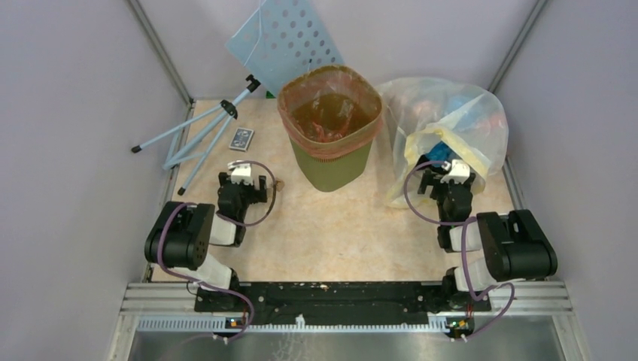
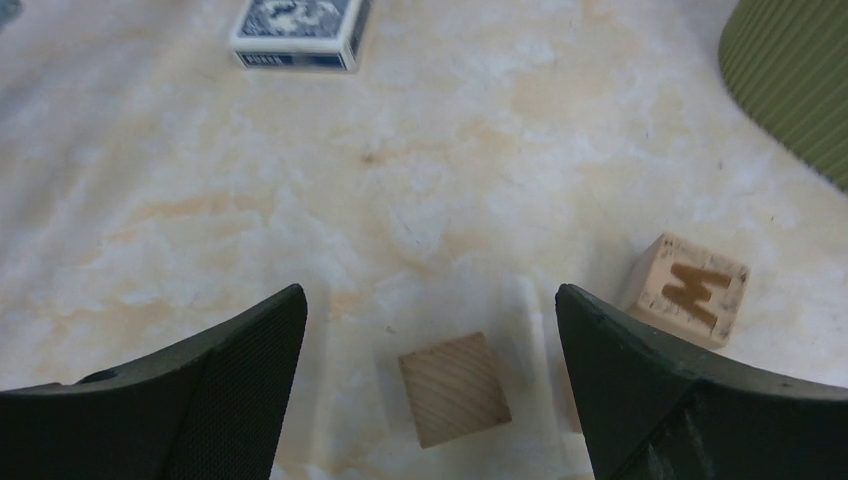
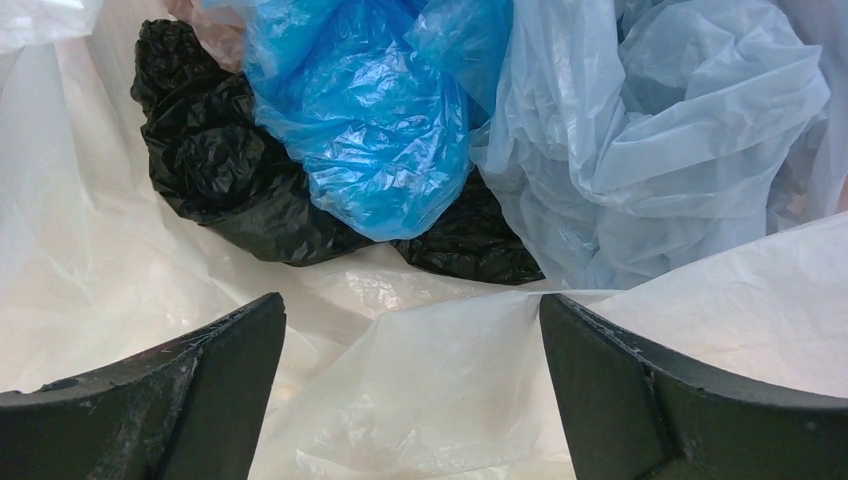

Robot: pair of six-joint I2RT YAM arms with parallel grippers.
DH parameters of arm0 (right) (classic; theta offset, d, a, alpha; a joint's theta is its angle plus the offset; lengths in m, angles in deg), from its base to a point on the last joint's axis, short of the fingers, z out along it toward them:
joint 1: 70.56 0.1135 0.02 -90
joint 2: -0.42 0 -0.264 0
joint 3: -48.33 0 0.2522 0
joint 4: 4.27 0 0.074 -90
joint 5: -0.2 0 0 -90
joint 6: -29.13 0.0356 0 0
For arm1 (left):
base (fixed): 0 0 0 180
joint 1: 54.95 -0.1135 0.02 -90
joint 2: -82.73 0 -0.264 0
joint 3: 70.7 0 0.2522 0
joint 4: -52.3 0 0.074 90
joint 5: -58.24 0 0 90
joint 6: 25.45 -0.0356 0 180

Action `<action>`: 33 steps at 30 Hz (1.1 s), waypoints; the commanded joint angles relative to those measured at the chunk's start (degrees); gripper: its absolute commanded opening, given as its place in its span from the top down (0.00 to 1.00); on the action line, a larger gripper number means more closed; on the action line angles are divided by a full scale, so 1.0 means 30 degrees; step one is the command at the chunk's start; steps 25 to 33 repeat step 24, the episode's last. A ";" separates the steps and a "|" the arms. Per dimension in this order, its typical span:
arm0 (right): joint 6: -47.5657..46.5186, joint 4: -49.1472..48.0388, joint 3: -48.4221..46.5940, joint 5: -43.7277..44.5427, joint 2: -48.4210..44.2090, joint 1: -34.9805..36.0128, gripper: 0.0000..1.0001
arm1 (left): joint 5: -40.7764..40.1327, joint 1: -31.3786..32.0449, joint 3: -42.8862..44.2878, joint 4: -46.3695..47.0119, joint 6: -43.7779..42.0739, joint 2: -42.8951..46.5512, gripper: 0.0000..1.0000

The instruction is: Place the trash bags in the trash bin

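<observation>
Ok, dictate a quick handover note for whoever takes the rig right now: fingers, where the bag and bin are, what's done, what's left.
Left gripper: fingers open, empty, low over the table above two wooden blocks.
Right gripper: fingers open, empty, at the mouth of the large clear bag of crumpled blue, black and pale plastic.
The orange-red trash bag sits inside the trash bin, its edge folded over the rim.
Done: the bag looks fitted.
Left: probably moving the crumpled bags from the clear bag into the bin.

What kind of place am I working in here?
Probably a lab test booth, not a home: plain grey walls, metal corner posts, and a tripod lying on the table near the bin.
</observation>
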 commanded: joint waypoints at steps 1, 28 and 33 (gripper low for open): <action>-0.0202 -0.0915 -0.0466 -0.0522 0.0107 -0.0172 0.04 | 0.1516 -0.0339 0.0989 0.0994 -0.0787 -0.0359 0.01; -0.0200 -0.0922 -0.0481 -0.0509 0.0121 -0.0172 0.03 | 0.1690 -0.0726 0.0981 0.2068 -0.0685 -0.1075 0.01; -0.0200 -0.0922 -0.0481 -0.0509 0.0121 -0.0172 0.03 | 0.1690 -0.0726 0.0981 0.2068 -0.0685 -0.1075 0.01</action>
